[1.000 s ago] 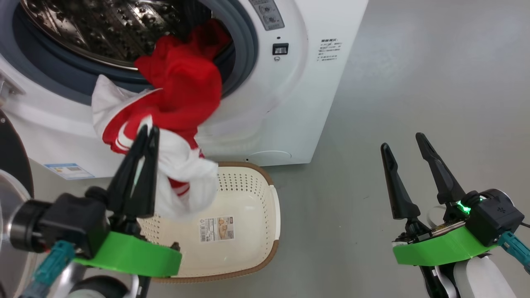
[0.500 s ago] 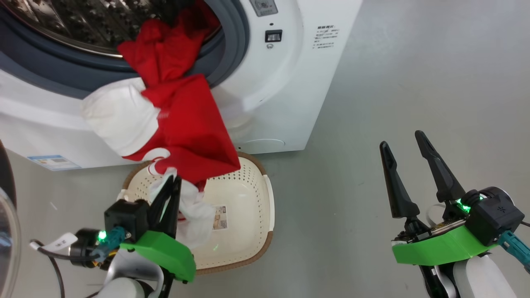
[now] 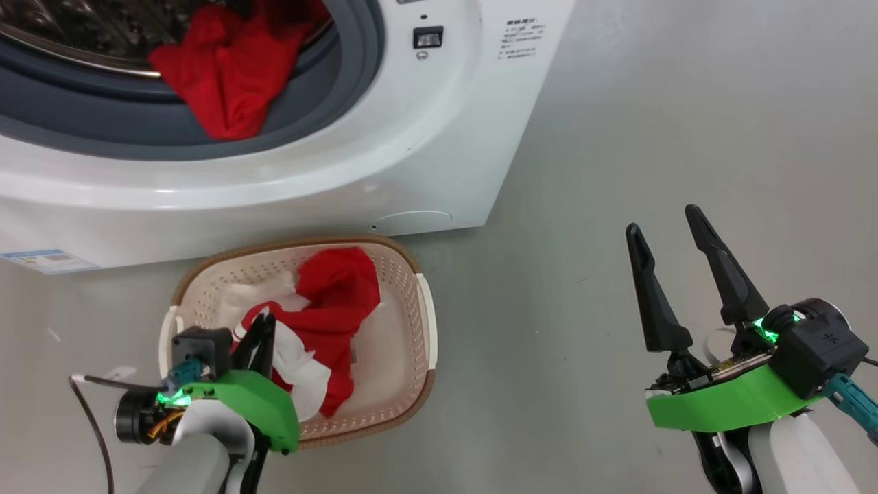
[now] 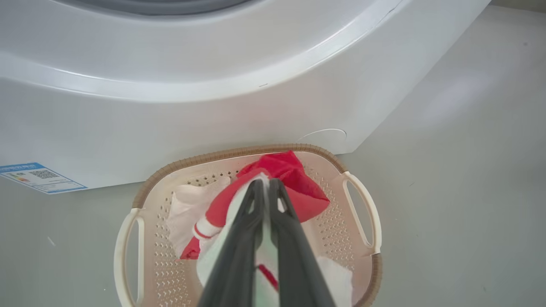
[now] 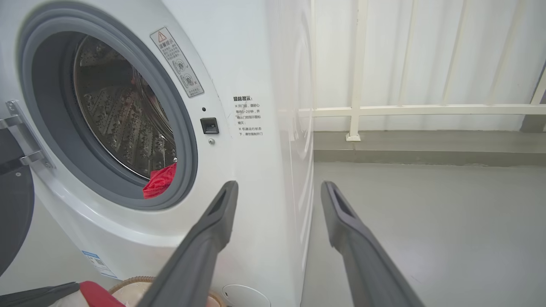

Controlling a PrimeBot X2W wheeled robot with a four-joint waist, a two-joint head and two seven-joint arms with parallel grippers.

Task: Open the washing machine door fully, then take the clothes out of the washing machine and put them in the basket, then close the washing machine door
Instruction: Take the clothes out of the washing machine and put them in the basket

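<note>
The washing machine carries a printed Chinese notice on its white front, just left of centre in the right wrist view. Its heading reads 温馨提示:. The smaller lines under it include 1~2分钟, and the rest is too fine to be sure of. A grey sticker at the upper left of that view bears a red warning triangle and 2 round pictograms, with tiny print I cannot read. A blue label at the left edge of the left wrist view shows a QR code. Its lettering is illegible.
</note>
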